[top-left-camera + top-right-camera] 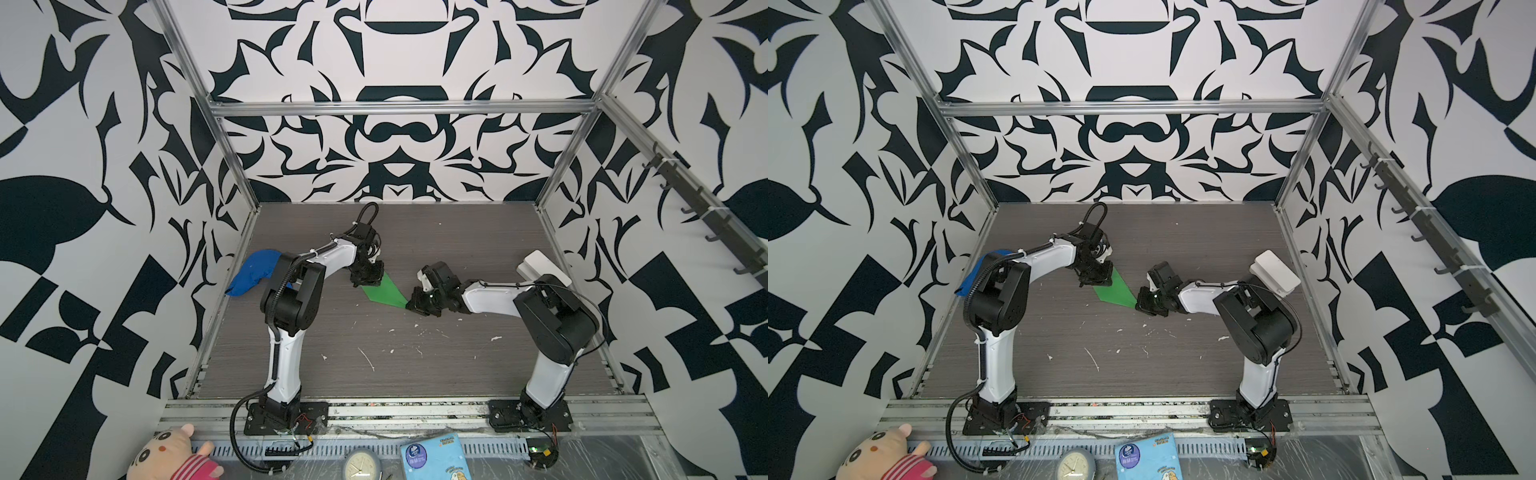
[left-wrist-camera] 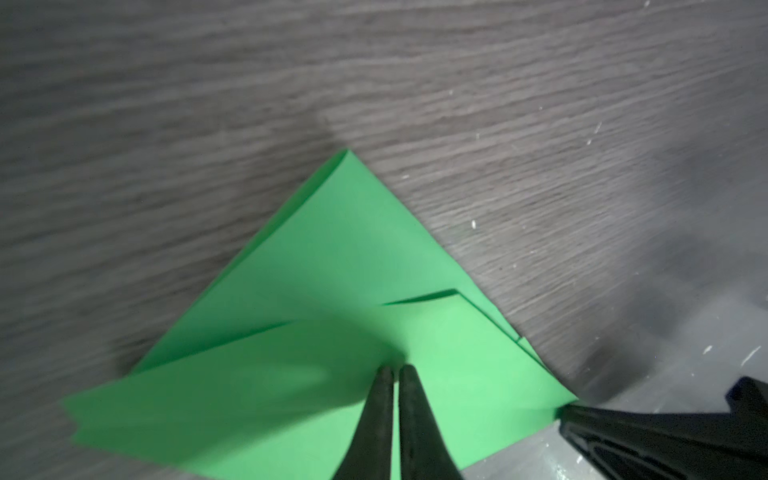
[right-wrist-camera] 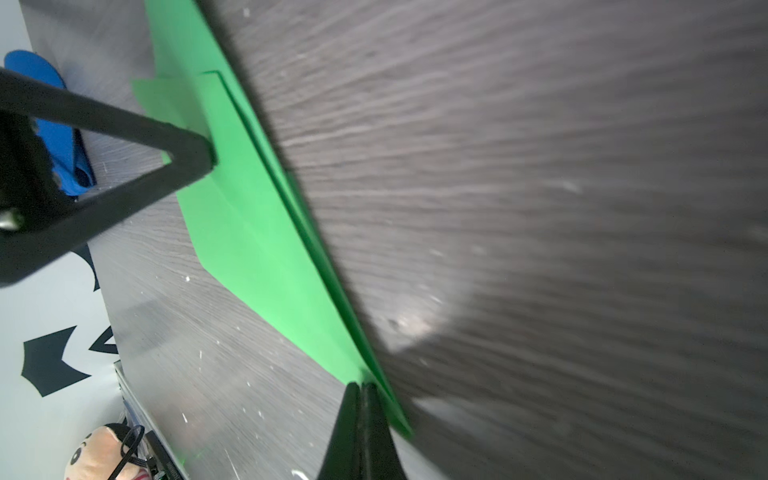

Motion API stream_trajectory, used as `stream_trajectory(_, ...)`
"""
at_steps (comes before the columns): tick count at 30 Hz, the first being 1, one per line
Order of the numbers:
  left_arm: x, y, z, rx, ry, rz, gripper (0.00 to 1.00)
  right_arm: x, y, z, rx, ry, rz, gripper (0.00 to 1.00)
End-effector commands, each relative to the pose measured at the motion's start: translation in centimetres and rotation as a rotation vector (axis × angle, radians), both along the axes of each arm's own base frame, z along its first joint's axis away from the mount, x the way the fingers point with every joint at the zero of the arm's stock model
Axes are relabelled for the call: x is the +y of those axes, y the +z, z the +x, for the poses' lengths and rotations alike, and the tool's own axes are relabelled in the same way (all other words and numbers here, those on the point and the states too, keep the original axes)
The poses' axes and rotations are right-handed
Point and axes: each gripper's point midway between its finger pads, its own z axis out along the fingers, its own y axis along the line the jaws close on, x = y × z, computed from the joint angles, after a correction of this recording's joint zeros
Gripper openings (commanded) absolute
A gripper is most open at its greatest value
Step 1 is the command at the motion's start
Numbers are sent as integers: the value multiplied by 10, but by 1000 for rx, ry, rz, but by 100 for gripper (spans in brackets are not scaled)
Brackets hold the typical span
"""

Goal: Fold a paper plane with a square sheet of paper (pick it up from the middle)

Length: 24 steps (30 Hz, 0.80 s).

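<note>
Your paper plane (image 1: 384, 293) lies flat on the surface (image 1: 415, 353), mid-workspace between the 2 arms. Left claw (image 2: 392, 370) is together, tips pressing down on its folded body. Right claw (image 3: 361, 386) is together at the pointed tip; I can't tell whether it's pinching or just pressing.

The folded green paper (image 2: 332, 270) lies on the grey wood-grain table (image 2: 249, 104), a triangle with its apex at the frame's middle; overlapping flaps cross its lower half; the left gripper (image 2: 396, 370) enters at lower middle, fingers nearly together, tips on the paper; the right gripper (image 2: 577, 417) touches the paper's corner at lower right.
</note>
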Motion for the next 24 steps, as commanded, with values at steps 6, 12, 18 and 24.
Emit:
stream_trajectory(6,31,-39,-18,99,8,159,10,7,17,8,-65,43,-47,0)
stream_trajectory(12,31,-40,-17,102,11,158,10,30,14,27,-73,76,-39,0)
stream_trajectory(18,30,-41,-18,106,11,157,10,25,2,23,-41,64,-62,0)
stream_trajectory(24,34,-43,-19,106,7,176,10,-8,-5,6,-24,-8,-90,0)
